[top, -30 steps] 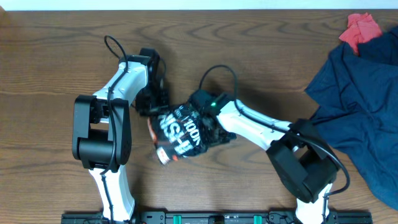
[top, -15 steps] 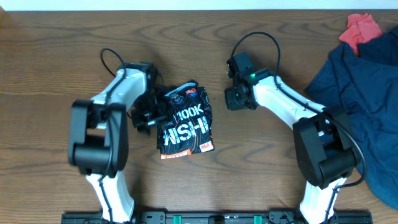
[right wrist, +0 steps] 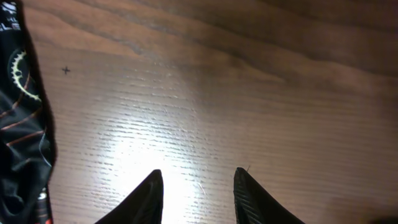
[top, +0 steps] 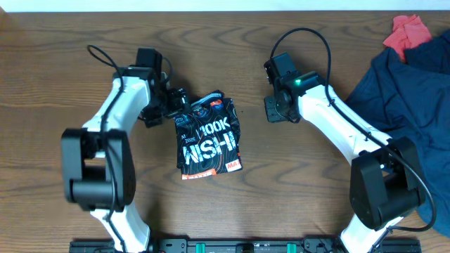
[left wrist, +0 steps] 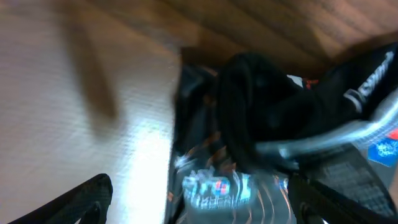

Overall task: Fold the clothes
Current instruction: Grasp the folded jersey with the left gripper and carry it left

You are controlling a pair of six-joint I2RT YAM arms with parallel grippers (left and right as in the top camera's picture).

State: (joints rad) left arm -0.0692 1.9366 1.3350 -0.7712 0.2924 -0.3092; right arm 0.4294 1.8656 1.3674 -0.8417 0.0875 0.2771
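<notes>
The clothes, a black jersey [top: 209, 137] with white and orange lettering, lie folded into a compact rectangle on the wooden table between the arms. My left gripper [top: 173, 104] hovers at the jersey's upper left corner. In the left wrist view this gripper [left wrist: 205, 208] is open wide, its fingertips [left wrist: 87, 199] far apart, with the jersey [left wrist: 249, 143] blurred beneath and nothing gripped. My right gripper [top: 275, 112] is off to the jersey's right, apart from it. In the right wrist view that gripper [right wrist: 198, 186] is open over bare wood, with the jersey's edge [right wrist: 22, 124] at the far left.
A plain navy blue garment [top: 408, 119] lies crumpled at the table's right side. A small red cloth [top: 410, 29] rests at its top edge. The table's far edge runs along the top of the overhead view.
Both grippers have let go of the jersey. The right one has swung up and right, the left one has opened and drawn back to the upper left. The jersey now lies flat and folded.
</notes>
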